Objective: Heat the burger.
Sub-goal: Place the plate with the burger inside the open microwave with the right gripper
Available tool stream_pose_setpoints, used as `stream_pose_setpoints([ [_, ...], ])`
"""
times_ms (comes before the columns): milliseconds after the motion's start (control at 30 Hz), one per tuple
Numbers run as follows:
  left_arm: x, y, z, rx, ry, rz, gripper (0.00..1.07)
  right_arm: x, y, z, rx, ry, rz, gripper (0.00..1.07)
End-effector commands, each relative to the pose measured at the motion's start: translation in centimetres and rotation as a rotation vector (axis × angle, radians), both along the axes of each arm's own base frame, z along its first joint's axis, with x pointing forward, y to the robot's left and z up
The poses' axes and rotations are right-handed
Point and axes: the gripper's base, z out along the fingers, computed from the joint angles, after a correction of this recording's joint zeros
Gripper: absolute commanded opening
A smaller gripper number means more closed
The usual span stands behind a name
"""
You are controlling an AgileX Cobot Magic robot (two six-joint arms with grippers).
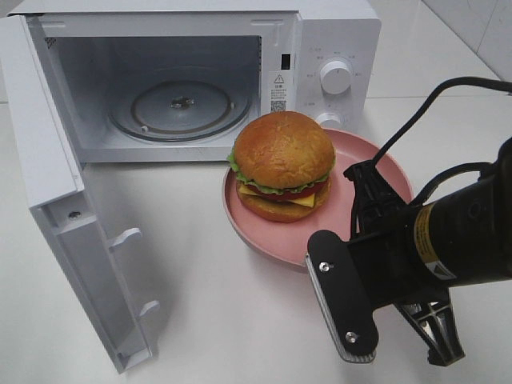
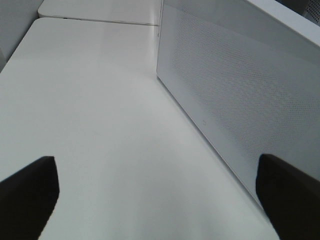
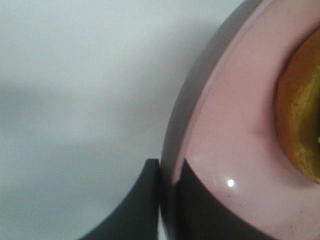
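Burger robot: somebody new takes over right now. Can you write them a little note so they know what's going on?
Right hand: shut on the rim of the pink plate.
Left hand: open, empty, over the table beside the microwave.
Burger: on the plate, in front of the microwave.
Done: door open, glass turntable bare, plate gripped.
Left: probably move plate and burger inside, shut the door, start heating.
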Motion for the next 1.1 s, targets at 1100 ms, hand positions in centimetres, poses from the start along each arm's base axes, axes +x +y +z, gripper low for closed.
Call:
stream_pose_setpoints([
  [1100, 0.0, 0.0, 0.0, -0.007, -0.007, 0.007, 1.00, 2.4, -1.4, 0.6, 0.064, -0.045, 0.291, 0.00],
])
